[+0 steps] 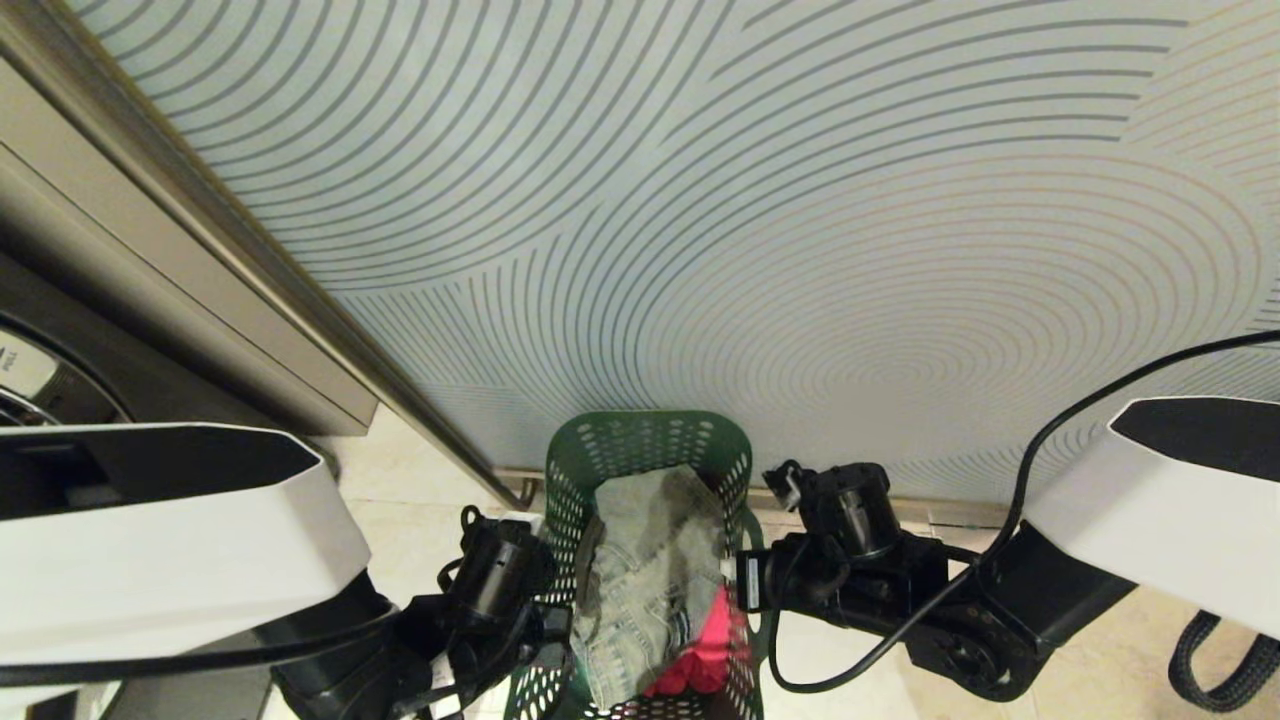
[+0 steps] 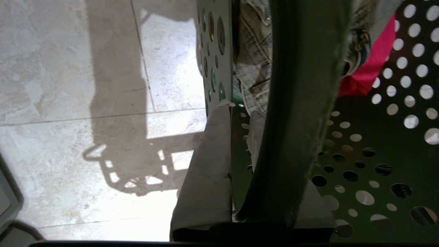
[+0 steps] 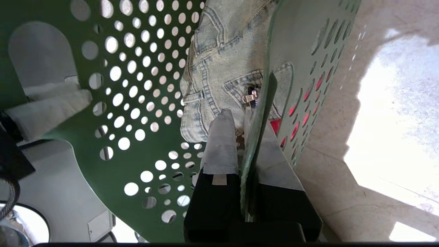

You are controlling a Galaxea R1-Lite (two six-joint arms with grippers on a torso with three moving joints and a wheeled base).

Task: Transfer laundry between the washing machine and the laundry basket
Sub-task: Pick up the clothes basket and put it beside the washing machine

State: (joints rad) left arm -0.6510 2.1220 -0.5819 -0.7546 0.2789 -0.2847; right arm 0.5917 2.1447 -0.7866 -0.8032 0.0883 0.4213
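Green perforated plastic filled the middle of my view: the laundry basket (image 1: pixel 640 450) hung between my two arms at about 6 o'clock in the head view, with the tiled floor (image 1: pixel 420 470) showing beneath it. At 9 o'clock, only a sliver of the washing machine (image 1: pixel 40 385) and its chrome door ring showed, well apart from the basket.

Inside the basket lay faded jeans (image 1: pixel 650 580) on top, with a pink garment (image 1: pixel 700 660) tucked under them near the rim closest to me.

My left pincer (image 2: pixel 236 137) was clamped on the basket's left rim, one pad outside the wall and one inside. My right pincer (image 3: pixel 245 137) was clenched on the right rim in the same way, the thin wall pinched between its taped pads.

I judged the risks thus: both grips held only a narrow, flexible edge, so uneven motion of my arms could twist the basket and let the rim slip free. A tilt toward me could spill the jeans. Swinging toward 9 o'clock too fast might knock the basket against the machine.
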